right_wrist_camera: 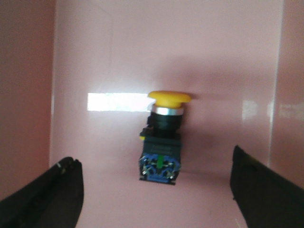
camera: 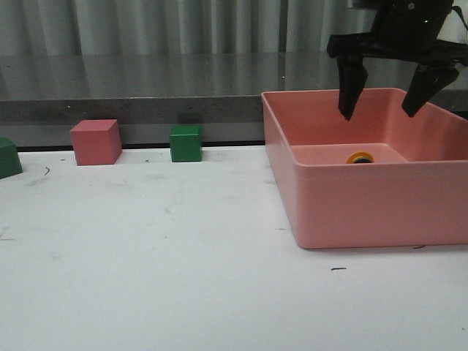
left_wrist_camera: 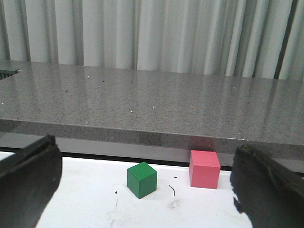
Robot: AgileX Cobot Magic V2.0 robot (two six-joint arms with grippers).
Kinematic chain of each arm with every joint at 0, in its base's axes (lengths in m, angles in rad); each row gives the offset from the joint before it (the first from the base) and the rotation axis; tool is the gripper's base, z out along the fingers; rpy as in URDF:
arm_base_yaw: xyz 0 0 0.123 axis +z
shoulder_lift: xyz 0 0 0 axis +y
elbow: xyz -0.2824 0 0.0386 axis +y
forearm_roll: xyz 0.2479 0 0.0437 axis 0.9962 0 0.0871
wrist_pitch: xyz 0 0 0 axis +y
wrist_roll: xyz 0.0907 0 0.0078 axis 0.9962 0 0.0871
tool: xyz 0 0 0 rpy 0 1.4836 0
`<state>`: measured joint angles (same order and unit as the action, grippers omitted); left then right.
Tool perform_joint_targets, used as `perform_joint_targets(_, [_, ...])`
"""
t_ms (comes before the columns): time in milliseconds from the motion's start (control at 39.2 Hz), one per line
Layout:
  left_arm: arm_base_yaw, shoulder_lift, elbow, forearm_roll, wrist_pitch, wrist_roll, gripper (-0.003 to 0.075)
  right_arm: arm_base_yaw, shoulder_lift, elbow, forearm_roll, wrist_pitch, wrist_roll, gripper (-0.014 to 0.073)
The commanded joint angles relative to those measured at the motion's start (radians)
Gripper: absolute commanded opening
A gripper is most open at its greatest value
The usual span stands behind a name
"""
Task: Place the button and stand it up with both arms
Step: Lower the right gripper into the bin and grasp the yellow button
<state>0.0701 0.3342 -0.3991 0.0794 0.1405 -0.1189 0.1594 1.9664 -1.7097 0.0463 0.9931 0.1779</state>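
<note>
The button (right_wrist_camera: 163, 137) lies on its side on the floor of the pink bin (camera: 351, 212), yellow cap away from the fingers and blue-silver contacts toward them. In the front view only its yellow cap (camera: 360, 157) shows over the bin's front wall. My right gripper (camera: 385, 110) hangs open above the bin, over the button; in the right wrist view (right_wrist_camera: 156, 190) its fingers stand wide on either side, apart from the button. My left gripper (left_wrist_camera: 147, 190) is open and empty, well above the table; it is out of the front view.
A pink cube (camera: 96, 141) and a green cube (camera: 186, 142) stand at the table's back edge; another green cube (camera: 7, 157) is at the far left. The left wrist view shows a green cube (left_wrist_camera: 141, 179) and pink cube (left_wrist_camera: 204, 169). A grey ledge (camera: 131, 95) runs behind.
</note>
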Motion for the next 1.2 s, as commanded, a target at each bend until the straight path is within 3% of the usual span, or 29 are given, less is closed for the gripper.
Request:
perform_joint_targets(0, [-0.007, 0.016, -0.027, -0.005, -0.078, -0.001, 0.0691, -0.002, 0.014, -0.118, -0.040, 0.039, 0.035, 0.0641])
perform_joint_targets(332, [-0.007, 0.016, -0.027, -0.005, -0.078, -0.001, 0.0691, -0.003, 0.267, -0.445, -0.037, 0.305, 0.037, 0.0641])
perform_joint_targets(741, [-0.007, 0.016, -0.027, -0.005, -0.078, -0.001, 0.0691, -0.003, 0.346, -0.457, 0.001, 0.319, 0.052, 0.0639])
perform_joint_targets(843, [-0.007, 0.016, -0.027, -0.005, -0.078, -0.001, 0.0691, -0.003, 0.353, -0.457, 0.002, 0.334, 0.052, 0.0579])
perform_joint_targets(1047, [-0.007, 0.016, -0.027, -0.005, -0.078, -0.001, 0.0691, -0.003, 0.354, -0.458, 0.002, 0.342, 0.052, 0.0351])
perform_joint_targets(1175, [-0.007, 0.016, -0.027, -0.005, -0.078, -0.001, 0.0691, -0.003, 0.354, -0.460, 0.002, 0.348, 0.052, 0.0285])
